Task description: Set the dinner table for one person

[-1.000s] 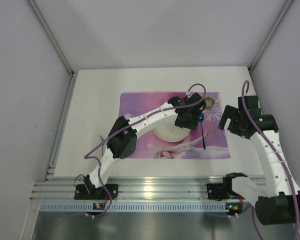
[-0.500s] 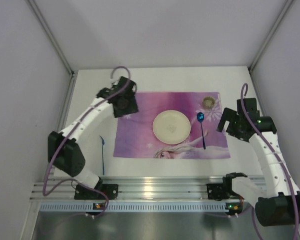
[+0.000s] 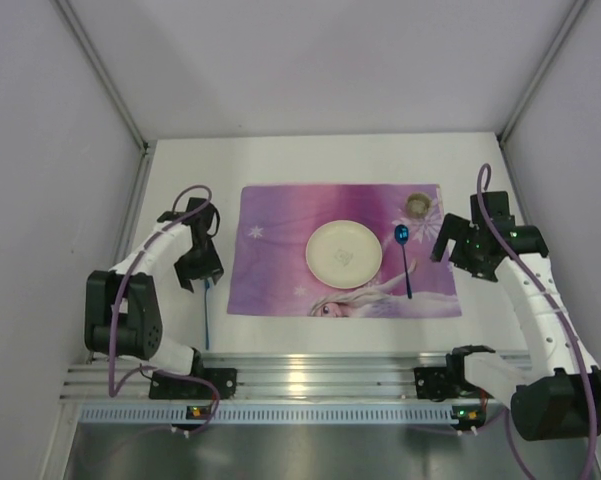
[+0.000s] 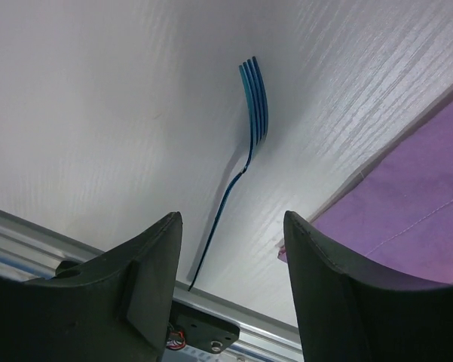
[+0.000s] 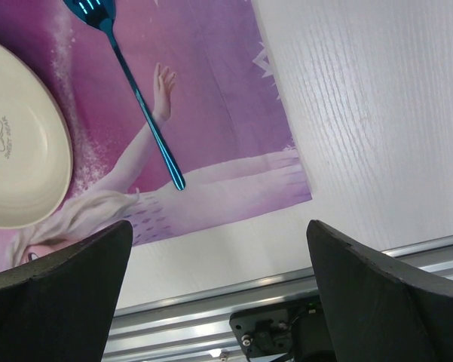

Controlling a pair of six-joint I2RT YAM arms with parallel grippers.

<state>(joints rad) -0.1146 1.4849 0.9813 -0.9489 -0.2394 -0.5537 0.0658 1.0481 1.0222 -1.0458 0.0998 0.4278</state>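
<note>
The dinner table (image 3: 290, 160) is the white tabletop with a ribbed rail along its near edge. A purple placemat (image 3: 280, 215) lies on it and bears a cream plate (image 3: 344, 252), a blue spoon (image 3: 405, 258) right of the plate and a small cup (image 3: 417, 204) at the far right corner. A blue fork (image 3: 208, 312) lies on the bare table left of the mat. My left gripper (image 3: 200, 272) hovers over the fork's tines, open and empty. In the left wrist view the fork (image 4: 250, 105) lies ahead of the open left gripper (image 4: 230, 219). My right gripper (image 3: 450, 246) is open and empty beside the mat's right edge. The right wrist view shows the open right gripper (image 5: 218, 226), the spoon (image 5: 139, 102) and the plate (image 5: 15, 158).
The aluminium rail (image 3: 300, 378) runs along the near edge and shows in both wrist views, on the left (image 4: 30, 241) and on the right (image 5: 211, 305). White walls with metal posts enclose the table on three sides. The mat's corner (image 4: 414, 204) lies right of the fork.
My left arm has swung from over the plate and spoon to the mat's far left corner, then down to the table left of the mat, above the fork. The right gripper shifted slightly.
</note>
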